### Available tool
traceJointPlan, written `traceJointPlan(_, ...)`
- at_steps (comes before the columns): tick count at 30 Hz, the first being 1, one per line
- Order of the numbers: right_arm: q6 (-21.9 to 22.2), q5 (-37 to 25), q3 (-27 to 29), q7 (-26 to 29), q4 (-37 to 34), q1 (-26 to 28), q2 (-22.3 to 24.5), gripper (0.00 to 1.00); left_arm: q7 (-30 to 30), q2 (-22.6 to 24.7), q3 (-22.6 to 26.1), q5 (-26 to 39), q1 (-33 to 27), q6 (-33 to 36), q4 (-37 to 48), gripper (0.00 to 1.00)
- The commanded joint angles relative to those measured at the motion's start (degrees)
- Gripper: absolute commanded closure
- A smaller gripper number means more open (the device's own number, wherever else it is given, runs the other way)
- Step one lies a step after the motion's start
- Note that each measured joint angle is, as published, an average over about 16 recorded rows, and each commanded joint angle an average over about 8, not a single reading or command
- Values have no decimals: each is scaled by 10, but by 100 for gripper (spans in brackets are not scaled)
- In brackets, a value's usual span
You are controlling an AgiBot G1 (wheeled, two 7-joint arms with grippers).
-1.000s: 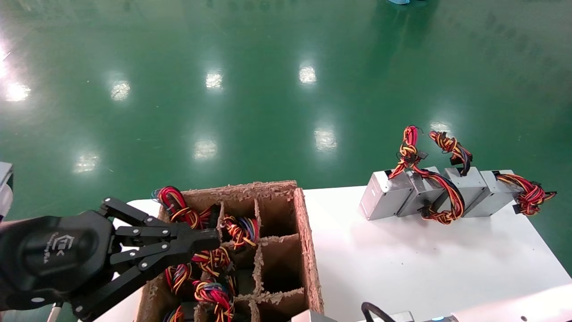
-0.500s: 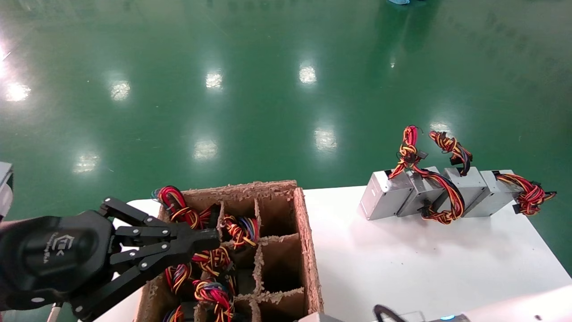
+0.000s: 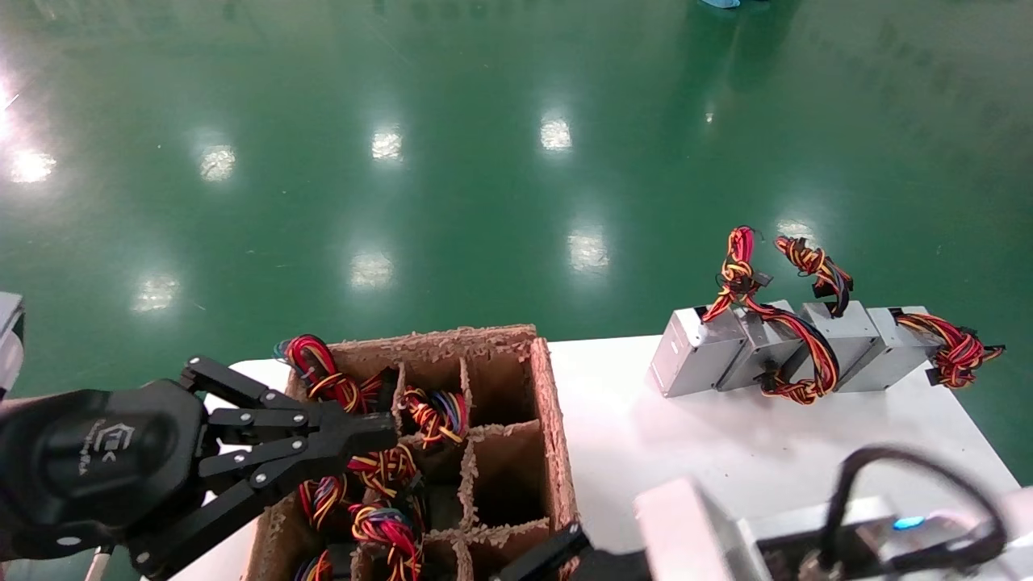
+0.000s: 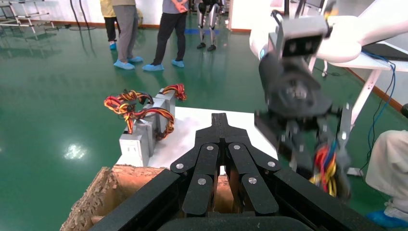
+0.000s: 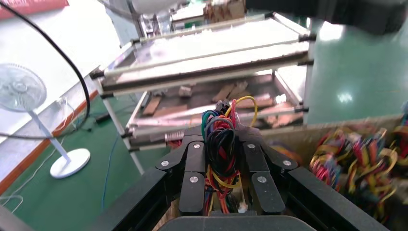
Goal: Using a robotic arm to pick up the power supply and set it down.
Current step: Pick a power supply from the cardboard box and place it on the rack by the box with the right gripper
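In the right wrist view my right gripper [image 5: 222, 130] is shut on the knotted red, yellow and black wire bundle [image 5: 221, 149] of a power supply; its grey box is hidden. The left wrist view shows that gripper [image 4: 317, 154] hanging over the table's near side with the wires [image 4: 327, 166] dangling. In the head view the right arm [image 3: 807, 532] rises at the bottom right. My left gripper [image 3: 386, 432] [image 4: 219, 118] is shut and empty over the box's left side. Four power supplies [image 3: 702, 359] lie in a row at the table's far right.
The brown cardboard divider box [image 3: 557, 436] stands on the white table [image 3: 646, 436]; its left cells hold several wire bundles [image 3: 379, 516], its right cells show none. Green floor lies beyond the table's far edge. People stand far off in the left wrist view.
The right arm has risen from the bottom edge into the head view, and one black finger now shows beside the box's near corner. The left gripper has not moved.
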Motion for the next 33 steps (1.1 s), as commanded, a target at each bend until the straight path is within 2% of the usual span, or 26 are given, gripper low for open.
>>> traceJointPlan(1,-4,14,5,4,0,6,4,100,0,0,0,0,0,0,0,100)
traceJointPlan(11,-4,96,32,36,-4,37,26,100,0,0,0,0,0,0,0,100)
traceJointPlan(22,28,189,73,78,-51,50,42,100,0,0,0,0,0,0,0,100)
traceJointPlan(33,70,198,105,68,-140,58,76,100,0,0,0,0,0,0,0,100)
